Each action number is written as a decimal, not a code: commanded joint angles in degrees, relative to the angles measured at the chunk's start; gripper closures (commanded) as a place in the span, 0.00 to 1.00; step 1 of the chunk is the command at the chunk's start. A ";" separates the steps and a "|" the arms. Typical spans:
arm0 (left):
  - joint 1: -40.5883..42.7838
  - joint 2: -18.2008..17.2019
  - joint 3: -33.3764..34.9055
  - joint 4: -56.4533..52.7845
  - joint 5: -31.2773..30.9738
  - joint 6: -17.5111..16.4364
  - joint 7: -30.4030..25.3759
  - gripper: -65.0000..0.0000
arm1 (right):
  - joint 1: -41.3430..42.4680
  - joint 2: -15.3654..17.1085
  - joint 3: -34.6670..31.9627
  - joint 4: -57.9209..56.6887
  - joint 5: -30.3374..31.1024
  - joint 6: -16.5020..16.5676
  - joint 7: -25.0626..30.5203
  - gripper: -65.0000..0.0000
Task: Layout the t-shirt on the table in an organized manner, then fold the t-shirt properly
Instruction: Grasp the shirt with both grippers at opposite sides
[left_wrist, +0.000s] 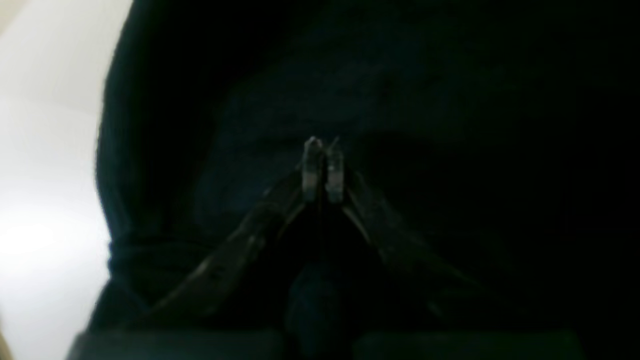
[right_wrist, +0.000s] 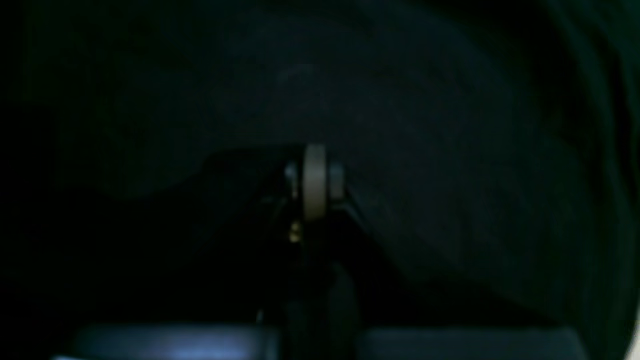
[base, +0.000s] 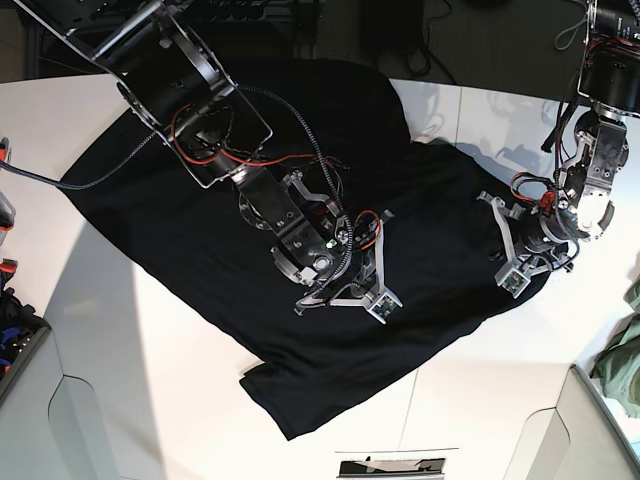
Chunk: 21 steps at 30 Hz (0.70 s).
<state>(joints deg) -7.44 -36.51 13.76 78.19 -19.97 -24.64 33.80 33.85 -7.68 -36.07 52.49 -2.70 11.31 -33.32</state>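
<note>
The black t-shirt (base: 250, 230) lies spread across the white tabletop (base: 120, 380), rumpled, with one corner trailing toward the near edge. No print or tag shows on it from overhead.

My right gripper (base: 382, 305) is moving above the middle of the shirt, cloth on every side of it. In its wrist view the fingertips (right_wrist: 315, 182) look pressed together over dark fabric (right_wrist: 425, 150), but the frame is so dim and blurred that I cannot tell whether any cloth is pinched between them.

My left gripper (base: 514, 280) sits at the shirt's edge, with bare tabletop just beyond it. Its wrist view shows the two fingertips (left_wrist: 312, 167) close together, only a thin gap between, over black cloth (left_wrist: 210, 150); whether they hold a fold is too dark to make out. A strip of bright tabletop (left_wrist: 45, 200) shows to the left of this gripper.

Beyond the left gripper, an olive-green garment (base: 622, 365) is cut off by the overhead picture's edge.
</note>
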 joint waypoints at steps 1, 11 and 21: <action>-0.33 -0.96 -0.61 0.74 -0.13 0.39 -0.55 1.00 | 1.86 -0.13 0.22 0.83 -0.83 -0.22 0.24 1.00; 2.82 -6.21 -0.63 0.74 1.36 0.46 1.18 1.00 | 2.69 2.49 0.44 0.96 -1.42 -0.46 -1.57 1.00; 2.84 -13.29 -0.63 0.83 -0.44 3.87 4.68 1.00 | 2.84 4.42 0.44 0.96 -2.01 -0.85 -4.90 1.00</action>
<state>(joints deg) -3.49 -48.49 13.80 78.46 -20.53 -21.37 39.05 35.22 -3.44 -35.99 52.77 -3.92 11.05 -36.88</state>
